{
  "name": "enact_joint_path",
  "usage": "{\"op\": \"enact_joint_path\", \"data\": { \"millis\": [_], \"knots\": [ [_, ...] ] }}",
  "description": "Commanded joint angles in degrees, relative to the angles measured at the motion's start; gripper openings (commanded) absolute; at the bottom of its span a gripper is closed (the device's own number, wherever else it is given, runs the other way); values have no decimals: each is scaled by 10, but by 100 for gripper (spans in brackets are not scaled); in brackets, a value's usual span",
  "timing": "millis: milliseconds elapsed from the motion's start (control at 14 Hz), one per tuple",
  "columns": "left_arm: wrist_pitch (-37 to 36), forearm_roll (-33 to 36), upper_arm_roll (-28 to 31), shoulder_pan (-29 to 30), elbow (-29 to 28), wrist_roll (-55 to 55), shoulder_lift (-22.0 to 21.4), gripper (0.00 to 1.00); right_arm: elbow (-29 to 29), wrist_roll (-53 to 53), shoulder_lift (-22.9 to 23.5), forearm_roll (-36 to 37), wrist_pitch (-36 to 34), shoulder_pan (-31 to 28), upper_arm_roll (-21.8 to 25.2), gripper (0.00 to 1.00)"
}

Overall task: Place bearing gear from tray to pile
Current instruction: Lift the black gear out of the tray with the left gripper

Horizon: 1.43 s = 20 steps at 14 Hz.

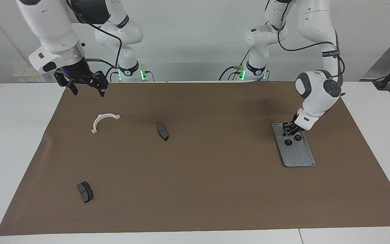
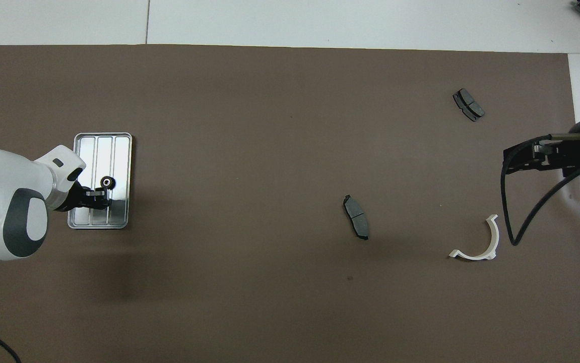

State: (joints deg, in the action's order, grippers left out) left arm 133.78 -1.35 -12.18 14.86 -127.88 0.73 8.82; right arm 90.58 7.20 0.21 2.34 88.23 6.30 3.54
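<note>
The silver ridged tray lies on the brown mat at the left arm's end; it also shows in the overhead view. Two small dark round gears sit in its end nearer the robots; the overhead view shows only one gear. My left gripper is down in the tray right at the gears. The pile's parts lie spread out: a white half-ring bracket and two dark brake pads. My right gripper waits open, raised over the mat's edge near the bracket.
The brown mat covers most of the white table. One brake pad lies mid-mat, the other farthest from the robots at the right arm's end. A black cable hangs from the right arm.
</note>
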Motion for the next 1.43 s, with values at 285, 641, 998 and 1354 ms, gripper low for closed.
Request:
{"op": "enact_joint_path", "data": {
  "millis": [285, 641, 998, 1354],
  "knots": [
    [17, -1, -2, 4, -25, -6, -11, 28, 5, -17, -5, -15, 8, -4, 2, 100],
    [17, -1, -2, 4, -25, -6, -11, 25, 5, -17, -5, -15, 8, -4, 2, 100],
    [16, -1, -2, 3, -24, -6, -10, 20, 5, -17, -5, -15, 15, -4, 2, 100],
    [2, -1, -2, 3, 0, -5, -10, 11, 5, -17, -5, -15, 15, -7, 2, 100]
  ]
}}
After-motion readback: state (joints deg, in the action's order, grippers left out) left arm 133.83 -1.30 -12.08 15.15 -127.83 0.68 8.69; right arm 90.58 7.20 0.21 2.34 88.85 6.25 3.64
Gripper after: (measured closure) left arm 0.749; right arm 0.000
